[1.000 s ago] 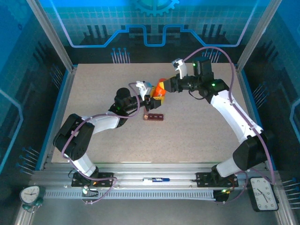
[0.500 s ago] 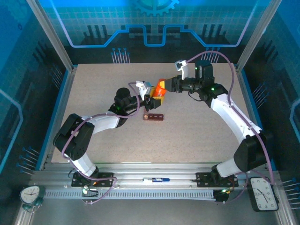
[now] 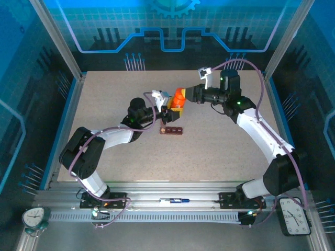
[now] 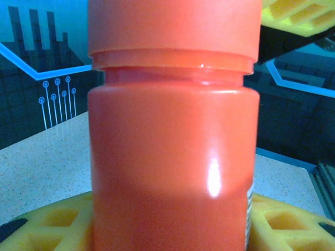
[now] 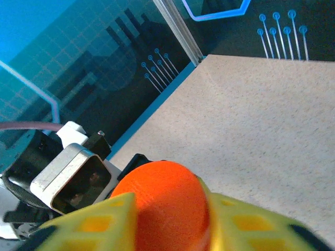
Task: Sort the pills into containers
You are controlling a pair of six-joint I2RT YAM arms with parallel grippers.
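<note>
your right jaws have just closed a little around the orange cap (image 5: 162, 201) of the pill bottle (image 4: 172, 157). a second ago they sat a touch looser around it. that wrist has also swung slightly toward the back of the bench (image 3: 220, 151), and the bottle, which was leaning toward the right arm, now stands nearer upright. your left jaws have not budged. their yellow pads (image 4: 47, 225) are clamped on the bottle's body, though you cannot tell whether its base rests on the bench.

i'd read this as the cap-removal step, with one arm bracing and the other set to twist. in the left wrist view the cap is still seated on the neck, so nothing is open yet and no pill has been sorted.

the pill organiser (image 3: 171, 130), a dark red-brown strip of four compartments, lies on the bench just on the near side of the bottle, untouched. it is too small to tell what is in its compartments.
</note>
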